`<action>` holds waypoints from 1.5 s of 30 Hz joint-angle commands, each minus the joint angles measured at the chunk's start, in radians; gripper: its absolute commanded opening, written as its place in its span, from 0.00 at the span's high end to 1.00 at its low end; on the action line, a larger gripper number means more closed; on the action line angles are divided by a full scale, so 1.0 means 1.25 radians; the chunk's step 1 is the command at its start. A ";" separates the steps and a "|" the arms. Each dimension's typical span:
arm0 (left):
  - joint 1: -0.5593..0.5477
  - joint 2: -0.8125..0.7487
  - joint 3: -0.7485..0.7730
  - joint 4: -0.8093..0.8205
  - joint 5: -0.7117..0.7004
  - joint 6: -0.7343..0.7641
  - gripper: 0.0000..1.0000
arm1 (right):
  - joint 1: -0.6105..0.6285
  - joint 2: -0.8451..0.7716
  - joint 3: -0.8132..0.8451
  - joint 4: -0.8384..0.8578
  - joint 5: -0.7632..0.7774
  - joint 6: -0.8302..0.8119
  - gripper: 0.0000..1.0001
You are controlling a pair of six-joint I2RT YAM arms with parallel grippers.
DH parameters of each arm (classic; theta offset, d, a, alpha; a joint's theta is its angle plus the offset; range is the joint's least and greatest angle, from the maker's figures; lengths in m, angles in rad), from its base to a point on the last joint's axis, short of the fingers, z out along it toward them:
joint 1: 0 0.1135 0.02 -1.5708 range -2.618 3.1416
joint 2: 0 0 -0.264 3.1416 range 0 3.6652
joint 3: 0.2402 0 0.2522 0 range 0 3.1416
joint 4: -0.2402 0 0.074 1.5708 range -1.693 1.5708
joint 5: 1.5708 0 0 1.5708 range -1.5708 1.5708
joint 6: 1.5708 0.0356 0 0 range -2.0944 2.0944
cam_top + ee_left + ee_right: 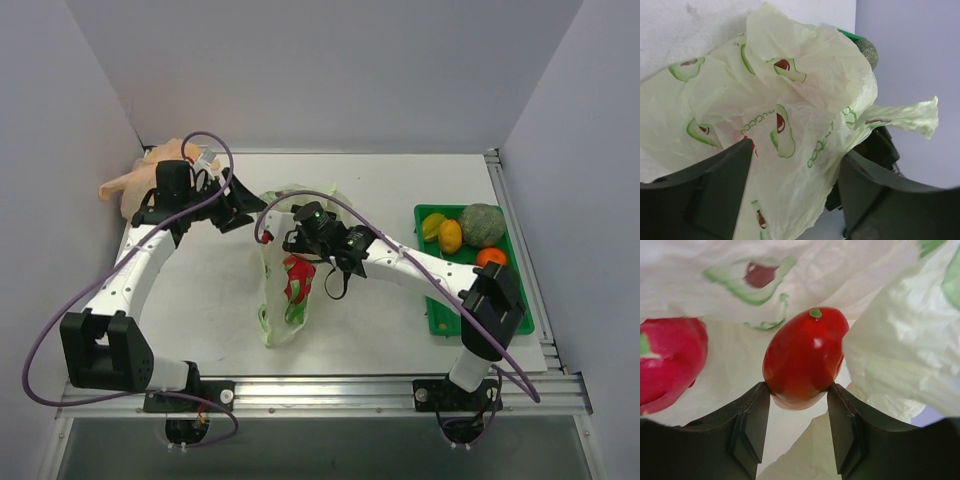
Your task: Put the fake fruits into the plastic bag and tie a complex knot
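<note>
The pale green plastic bag (272, 318) with avocado prints lies in the middle of the table, its mouth toward the back. A pink dragon fruit (297, 280) shows through it and also appears in the right wrist view (665, 360). My right gripper (296, 238) is at the bag's mouth, shut on a red oval fruit (805, 355) at the fingertips (757, 405), with bag film (900, 365) all around. My left gripper (250, 207) is at the bag's back left rim. Its jaws stand wide apart with bag film (790, 75) lying loosely between them.
A green tray (440, 315) at the right holds a starfruit (432, 225), a yellow fruit (451, 237), a round dark green fruit (481, 225) and an orange (490, 257). A peach-orange bag (125, 185) lies at the back left corner. Walls close in on three sides.
</note>
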 commanded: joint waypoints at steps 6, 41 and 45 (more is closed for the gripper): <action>0.047 -0.177 -0.095 -0.051 0.033 0.087 0.03 | -0.056 0.028 0.073 0.023 -0.024 0.096 0.71; -0.263 -0.343 -0.375 0.094 -0.179 0.078 0.16 | -0.070 0.058 0.149 -0.101 -0.053 0.196 0.22; -0.257 -0.331 -0.353 0.110 -0.112 0.070 0.85 | -0.073 0.029 0.113 -0.109 -0.064 0.171 0.21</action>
